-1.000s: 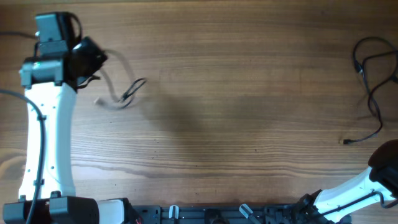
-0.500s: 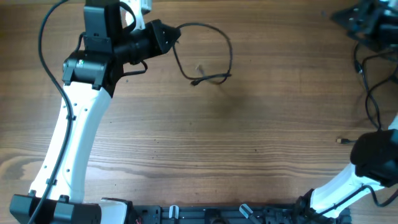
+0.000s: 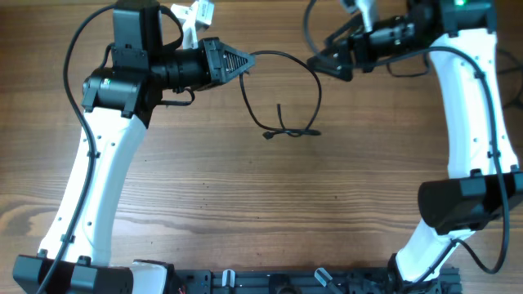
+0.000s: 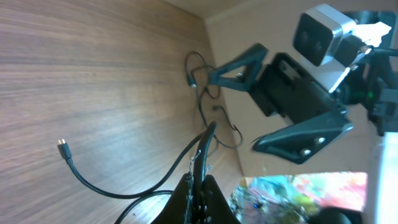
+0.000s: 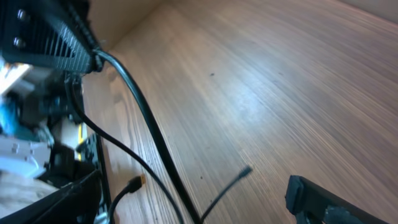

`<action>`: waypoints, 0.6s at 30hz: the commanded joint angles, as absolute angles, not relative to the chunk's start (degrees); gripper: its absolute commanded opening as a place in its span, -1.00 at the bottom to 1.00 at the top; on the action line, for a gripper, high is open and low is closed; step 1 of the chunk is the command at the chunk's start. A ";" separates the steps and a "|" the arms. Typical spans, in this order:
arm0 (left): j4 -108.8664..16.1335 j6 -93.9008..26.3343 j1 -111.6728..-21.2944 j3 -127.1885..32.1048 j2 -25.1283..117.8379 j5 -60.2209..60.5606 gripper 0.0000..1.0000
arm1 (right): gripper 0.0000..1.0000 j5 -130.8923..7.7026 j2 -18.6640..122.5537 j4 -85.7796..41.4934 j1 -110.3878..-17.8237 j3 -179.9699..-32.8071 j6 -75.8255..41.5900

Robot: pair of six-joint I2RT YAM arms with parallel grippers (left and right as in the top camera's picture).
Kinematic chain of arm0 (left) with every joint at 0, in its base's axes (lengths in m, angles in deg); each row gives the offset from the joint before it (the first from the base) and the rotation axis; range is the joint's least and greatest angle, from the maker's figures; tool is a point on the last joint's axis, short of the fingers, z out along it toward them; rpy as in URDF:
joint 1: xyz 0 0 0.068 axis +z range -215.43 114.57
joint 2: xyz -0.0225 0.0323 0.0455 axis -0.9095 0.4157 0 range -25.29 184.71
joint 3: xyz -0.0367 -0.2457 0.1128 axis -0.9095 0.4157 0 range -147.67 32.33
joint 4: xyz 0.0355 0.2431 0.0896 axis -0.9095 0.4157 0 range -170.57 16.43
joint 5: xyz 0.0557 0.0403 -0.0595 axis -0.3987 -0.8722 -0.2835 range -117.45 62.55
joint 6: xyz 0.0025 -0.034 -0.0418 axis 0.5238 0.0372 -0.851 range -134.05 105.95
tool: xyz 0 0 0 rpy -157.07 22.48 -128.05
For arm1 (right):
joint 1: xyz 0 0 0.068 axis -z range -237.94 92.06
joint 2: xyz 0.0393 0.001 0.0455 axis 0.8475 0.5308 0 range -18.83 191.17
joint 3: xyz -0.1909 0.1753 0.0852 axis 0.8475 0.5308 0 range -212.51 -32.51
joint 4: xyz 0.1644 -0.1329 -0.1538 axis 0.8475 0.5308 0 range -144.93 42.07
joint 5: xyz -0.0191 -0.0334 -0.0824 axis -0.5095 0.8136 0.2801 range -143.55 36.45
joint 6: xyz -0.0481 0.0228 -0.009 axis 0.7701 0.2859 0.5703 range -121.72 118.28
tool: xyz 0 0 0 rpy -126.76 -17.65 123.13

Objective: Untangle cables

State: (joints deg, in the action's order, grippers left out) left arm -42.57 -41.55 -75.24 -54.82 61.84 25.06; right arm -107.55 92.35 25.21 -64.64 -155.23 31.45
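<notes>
— What have I got on the cable?
— One thin black cable (image 3: 319, 96), clamped in the closed left jaws. It arcs out from them in a wide open loop, passing close by the spread right jaws, then curls back and crosses itself in the air ahead of the left jaws.
— And its ends?
— I see a small plug (image 4: 62, 144) hanging in the air off to one side of the left jaws. A second black cable (image 4: 192, 79) lies in loose bends far beyond them, well apart from the first.
</notes>
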 commanded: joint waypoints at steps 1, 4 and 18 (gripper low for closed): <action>-42.53 -41.95 -75.35 -54.65 61.88 30.22 -0.92 | 0.78 -108.93 93.09 25.08 -68.25 -155.77 36.91; -42.53 -43.08 -75.35 -54.67 61.88 30.22 -0.92 | 0.75 -109.95 93.09 24.82 -70.63 -155.77 37.20; -42.53 -44.50 -75.35 -54.65 61.88 29.65 -0.92 | -0.87 -110.41 93.11 19.79 -73.62 -155.77 29.20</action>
